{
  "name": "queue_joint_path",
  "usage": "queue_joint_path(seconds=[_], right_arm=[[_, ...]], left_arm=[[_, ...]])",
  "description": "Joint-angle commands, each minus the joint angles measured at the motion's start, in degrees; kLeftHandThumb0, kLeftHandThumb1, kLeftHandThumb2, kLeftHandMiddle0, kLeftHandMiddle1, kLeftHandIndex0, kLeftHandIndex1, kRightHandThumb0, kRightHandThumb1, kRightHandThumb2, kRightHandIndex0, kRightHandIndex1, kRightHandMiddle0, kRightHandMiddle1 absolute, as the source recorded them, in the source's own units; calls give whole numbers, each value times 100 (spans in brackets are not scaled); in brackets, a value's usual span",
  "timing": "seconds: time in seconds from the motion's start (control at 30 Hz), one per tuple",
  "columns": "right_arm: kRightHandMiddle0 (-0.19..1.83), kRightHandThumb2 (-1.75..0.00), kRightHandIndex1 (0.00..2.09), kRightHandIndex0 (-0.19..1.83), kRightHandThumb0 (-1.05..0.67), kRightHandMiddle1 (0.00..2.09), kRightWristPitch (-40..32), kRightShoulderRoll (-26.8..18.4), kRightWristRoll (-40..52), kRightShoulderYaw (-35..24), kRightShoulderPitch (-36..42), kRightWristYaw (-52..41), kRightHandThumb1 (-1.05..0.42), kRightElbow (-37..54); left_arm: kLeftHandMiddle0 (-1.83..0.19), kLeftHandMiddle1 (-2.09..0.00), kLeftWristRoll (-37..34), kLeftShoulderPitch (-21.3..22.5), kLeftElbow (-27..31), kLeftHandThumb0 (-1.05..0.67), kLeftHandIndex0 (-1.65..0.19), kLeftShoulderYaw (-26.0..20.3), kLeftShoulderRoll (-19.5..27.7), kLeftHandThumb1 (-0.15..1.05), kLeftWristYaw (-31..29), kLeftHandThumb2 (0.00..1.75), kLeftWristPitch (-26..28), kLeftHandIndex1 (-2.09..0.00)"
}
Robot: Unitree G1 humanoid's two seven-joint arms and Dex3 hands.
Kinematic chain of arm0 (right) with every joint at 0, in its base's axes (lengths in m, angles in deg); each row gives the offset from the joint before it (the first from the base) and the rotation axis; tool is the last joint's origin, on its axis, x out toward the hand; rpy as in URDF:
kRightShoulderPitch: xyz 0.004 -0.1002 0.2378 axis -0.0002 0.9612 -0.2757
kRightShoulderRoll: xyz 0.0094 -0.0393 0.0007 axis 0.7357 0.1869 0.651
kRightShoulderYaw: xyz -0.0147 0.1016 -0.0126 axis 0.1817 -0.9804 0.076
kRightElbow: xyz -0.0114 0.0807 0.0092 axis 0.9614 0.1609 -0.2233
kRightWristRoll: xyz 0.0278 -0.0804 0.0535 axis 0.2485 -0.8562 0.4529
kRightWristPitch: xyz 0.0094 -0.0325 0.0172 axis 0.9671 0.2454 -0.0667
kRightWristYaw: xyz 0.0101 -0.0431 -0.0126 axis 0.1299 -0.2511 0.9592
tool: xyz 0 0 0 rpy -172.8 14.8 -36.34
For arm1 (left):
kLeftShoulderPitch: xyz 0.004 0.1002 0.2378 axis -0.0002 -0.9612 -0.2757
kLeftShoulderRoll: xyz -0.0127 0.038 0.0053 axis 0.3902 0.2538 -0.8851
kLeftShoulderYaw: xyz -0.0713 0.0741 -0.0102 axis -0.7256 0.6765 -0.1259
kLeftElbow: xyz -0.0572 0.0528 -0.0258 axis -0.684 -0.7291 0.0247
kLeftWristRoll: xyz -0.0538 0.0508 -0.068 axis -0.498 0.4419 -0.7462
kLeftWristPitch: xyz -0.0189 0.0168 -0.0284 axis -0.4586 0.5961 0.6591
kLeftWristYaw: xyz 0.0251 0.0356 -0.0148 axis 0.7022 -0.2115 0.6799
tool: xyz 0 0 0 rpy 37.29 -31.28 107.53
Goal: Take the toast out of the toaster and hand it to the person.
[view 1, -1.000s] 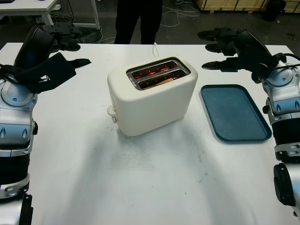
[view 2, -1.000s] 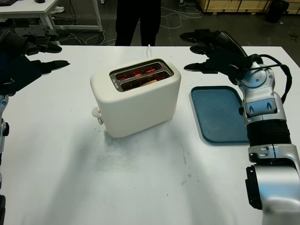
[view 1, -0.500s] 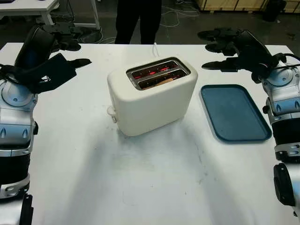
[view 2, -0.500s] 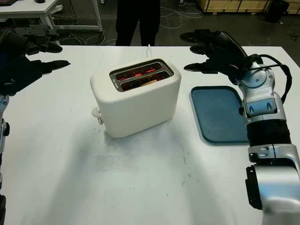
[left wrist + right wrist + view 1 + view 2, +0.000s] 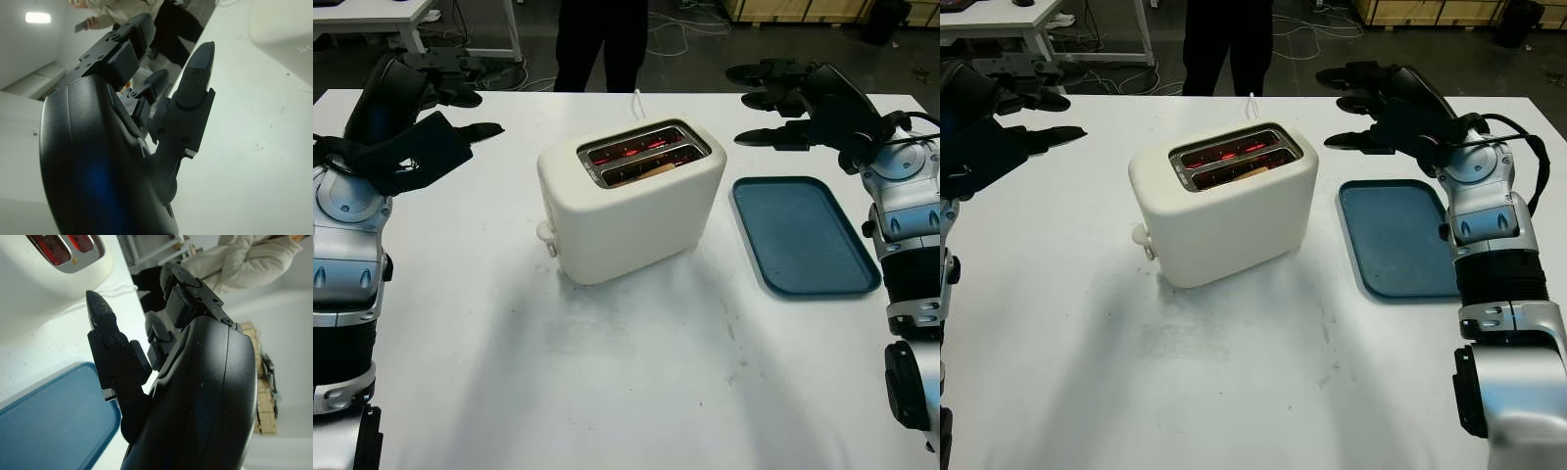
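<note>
You're at the waiting step: toast (image 5: 641, 169) sits down in the glowing toaster (image 5: 631, 201). Left hand (image 5: 435, 117) and right hand (image 5: 783, 103) are released, empty. Next, reach in, then toward the person (image 5: 602, 39).

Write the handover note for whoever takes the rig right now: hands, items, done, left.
Left hand: open, holding nothing, raised over the table's far left, apart from the toaster.
Right hand: open, holding nothing, raised beyond the far end of the blue tray.
Toaster: mid-table, slots glowing red, toast sitting low in the near slot.
Person: standing at the table's far edge, behind the toaster.
Done: nothing yet; toast not touched.
Left: pull the toast out, pass it to the person.
</note>
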Motion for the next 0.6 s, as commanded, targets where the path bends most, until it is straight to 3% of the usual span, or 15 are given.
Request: queue_joint_path(seconds=[0.0,0.57], right_arm=[[51,0,1,54,-23,0,-44,-3,12,24,63,24,-81,74],[49,0,0,51,-18,0,-94,12,86,-7,56,-59,-82,54]], left_arm=[[-52,-63,12,-26,29,-28,-73,8,-10,84,5,0,-1,-3],[-52,-62,-9,-37,5,-31,-73,-6,-8,85,-4,0,-7,-3]])
